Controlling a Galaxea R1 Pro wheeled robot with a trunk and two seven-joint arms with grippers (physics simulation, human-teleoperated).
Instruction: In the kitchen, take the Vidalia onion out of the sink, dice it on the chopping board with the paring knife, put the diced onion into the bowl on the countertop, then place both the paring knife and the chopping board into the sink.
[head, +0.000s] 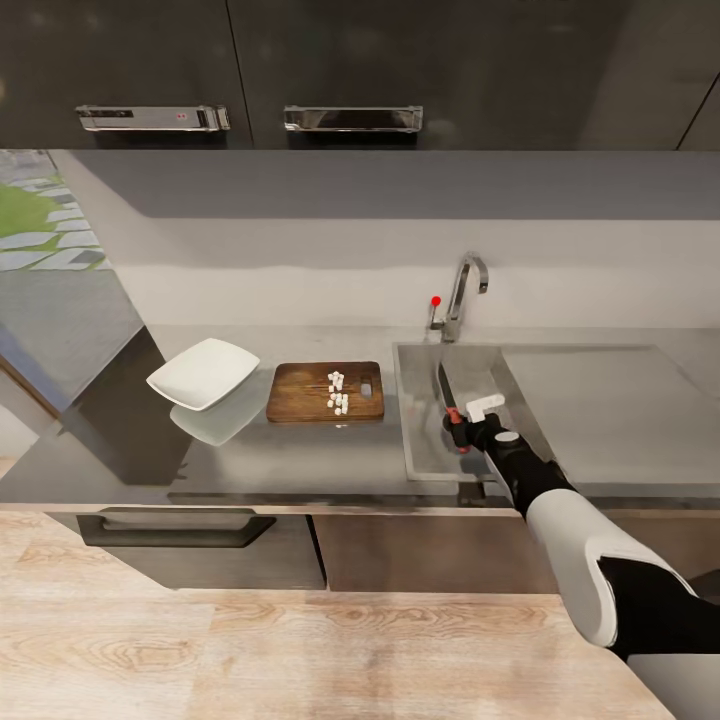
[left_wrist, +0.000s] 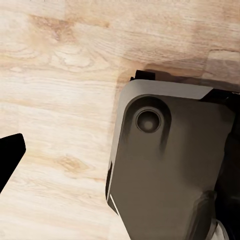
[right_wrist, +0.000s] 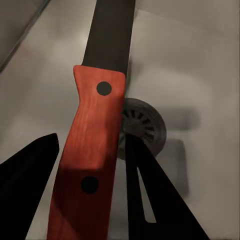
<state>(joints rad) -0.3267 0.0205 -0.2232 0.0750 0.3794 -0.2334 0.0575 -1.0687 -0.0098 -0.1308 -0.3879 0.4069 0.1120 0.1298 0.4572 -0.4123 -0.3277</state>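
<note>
The right gripper (head: 462, 425) hangs over the near part of the sink (head: 425, 455) with the paring knife (head: 447, 400) between its fingers. In the right wrist view one dark finger (right_wrist: 27, 182) stands clear of the red handle with basin showing between, and the other finger (right_wrist: 150, 195) lies along the handle's opposite edge. Whether the handle is pinched or already let go cannot be settled from these pictures.

Judged step: placing the knife into the sink. The diced onion (head: 338, 392) lies as white pieces on the chopping board (head: 300, 395), and the bowl (head: 204, 373) to its left looks empty, so that transfer appears not yet done.

Next move, as judged: part the fingers fully, lift the arm straight out of the basin without dragging the blade, then attend to the board and its pieces.

The head view gives the layout: bowl, board and sink in a row from left to right on the desk (head: 300, 460), faucet (head: 462, 295) at the far edge. The right wrist view alone gives the drain (right_wrist: 145, 127) just right of the handle and the finger spacing. The left wrist view shows wooden floor (left_wrist: 55, 100) and part of the robot's grey base (left_wrist: 170, 175). A dark tip (left_wrist: 10, 155) at its edge does not reveal the left gripper's state.
</note>
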